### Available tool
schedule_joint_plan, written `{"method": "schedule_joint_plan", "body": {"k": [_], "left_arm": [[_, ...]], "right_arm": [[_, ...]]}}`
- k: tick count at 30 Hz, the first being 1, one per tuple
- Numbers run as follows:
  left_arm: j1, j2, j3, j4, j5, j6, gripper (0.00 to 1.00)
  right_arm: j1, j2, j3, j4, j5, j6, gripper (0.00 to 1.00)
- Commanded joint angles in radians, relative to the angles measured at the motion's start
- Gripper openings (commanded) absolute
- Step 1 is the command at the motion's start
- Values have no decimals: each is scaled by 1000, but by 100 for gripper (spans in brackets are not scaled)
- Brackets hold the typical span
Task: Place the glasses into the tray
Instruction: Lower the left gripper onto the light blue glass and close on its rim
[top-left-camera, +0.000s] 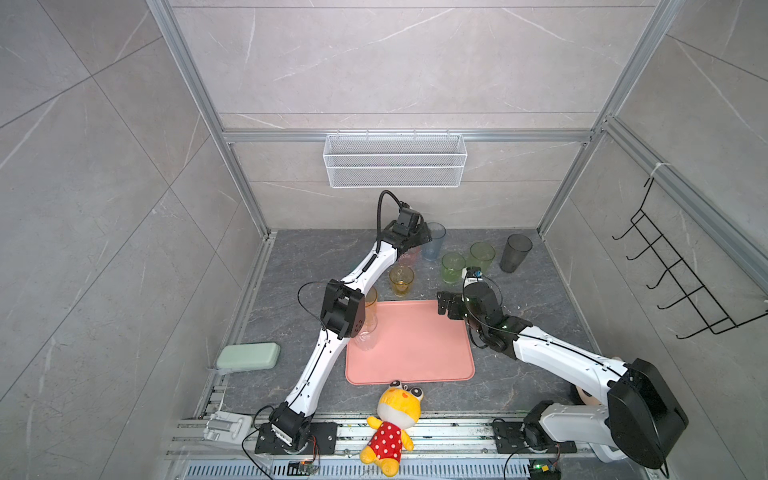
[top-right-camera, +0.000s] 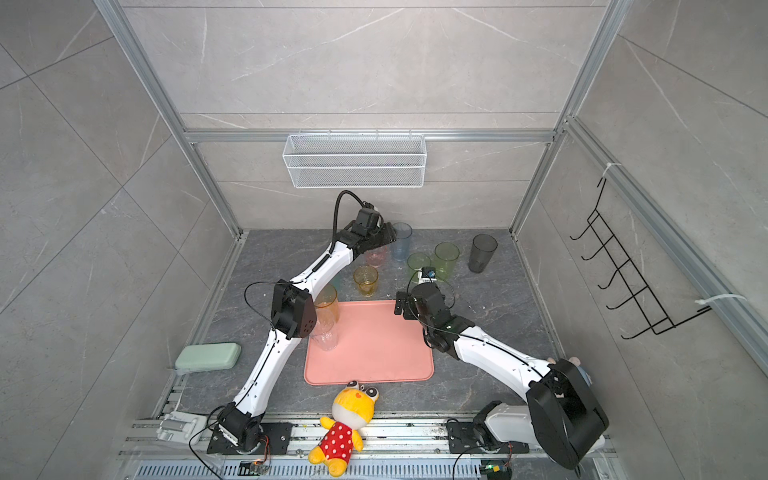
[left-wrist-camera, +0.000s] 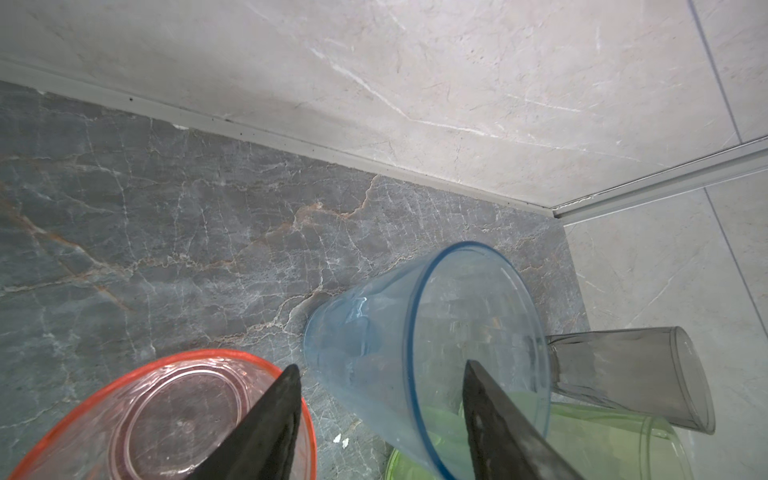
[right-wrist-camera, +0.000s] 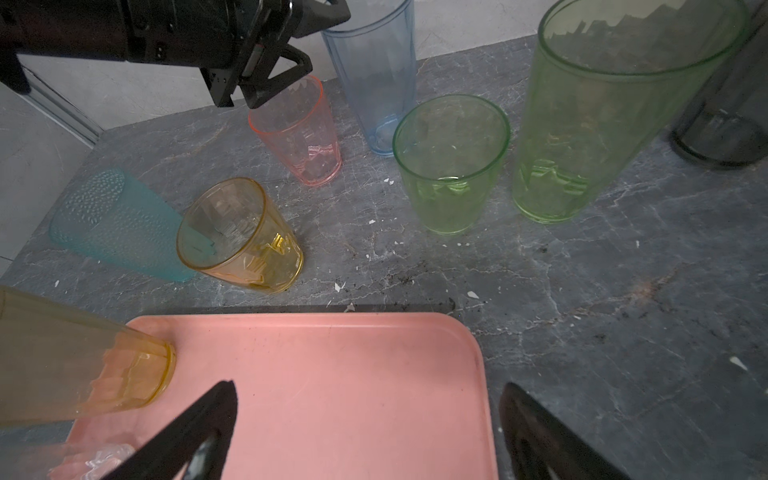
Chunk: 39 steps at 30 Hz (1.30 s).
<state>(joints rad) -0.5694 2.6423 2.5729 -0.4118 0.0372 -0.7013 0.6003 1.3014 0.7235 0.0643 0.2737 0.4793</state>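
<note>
Nearest, a plush toy (top-left-camera: 395, 419) is seen lying just in front of the tray (top-left-camera: 415, 357), and a pale green case (top-left-camera: 249, 356) is set well to its left. Two of the glasses are already held in the tray, both upright against its left edge: a clear tumbler (top-left-camera: 365, 337) nearer and a tall amber tumbler (top-left-camera: 370, 305) just beyond it. They were probably tucked to that side so that the bare pink floor is kept for the other seven. Over the tray's far right corner the right gripper (right-wrist-camera: 365, 415) is held with its jaws spread wide and nothing between them, seemingly parked within reach of the green pair. Beyond the tray, on the dark stone, a short yellow tumbler (top-left-camera: 402, 280) and a teal tumbler (right-wrist-camera: 116, 224) are found to the left, a short green tumbler (top-left-camera: 453, 266) and a tall green tumbler (top-left-camera: 482, 253) to the right, and a smoky grey tumbler (top-left-camera: 515, 251) farthest right. At the back, beside a pink tumbler (right-wrist-camera: 297, 133), the blue tumbler (top-left-camera: 434, 243) is straddled by the left gripper (left-wrist-camera: 381, 365): one finger is placed outside its wall and one inside its rim, the jaws part open and not yet pressed shut, apparently so the wall can be pinched. On the far wall a white mesh basket (top-left-camera: 395, 166) is hung, and nothing is seen in it.
</note>
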Motion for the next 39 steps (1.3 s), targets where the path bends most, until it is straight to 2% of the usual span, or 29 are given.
{"method": "schedule_joint_plan", "body": {"k": [1, 12, 19, 39], "left_arm": [[-3, 4, 36, 23, 14, 1, 55], [-4, -17, 30, 1, 7, 20, 39], [-4, -42, 6, -1, 6, 20, 33], [-4, -79, -29, 3, 16, 28, 14]], "right_arm": [[4, 7, 5, -3, 7, 14, 99], [5, 14, 13, -12, 6, 15, 99], [3, 32, 30, -22, -30, 8, 99], [5, 44, 42, -34, -30, 4, 99]]}}
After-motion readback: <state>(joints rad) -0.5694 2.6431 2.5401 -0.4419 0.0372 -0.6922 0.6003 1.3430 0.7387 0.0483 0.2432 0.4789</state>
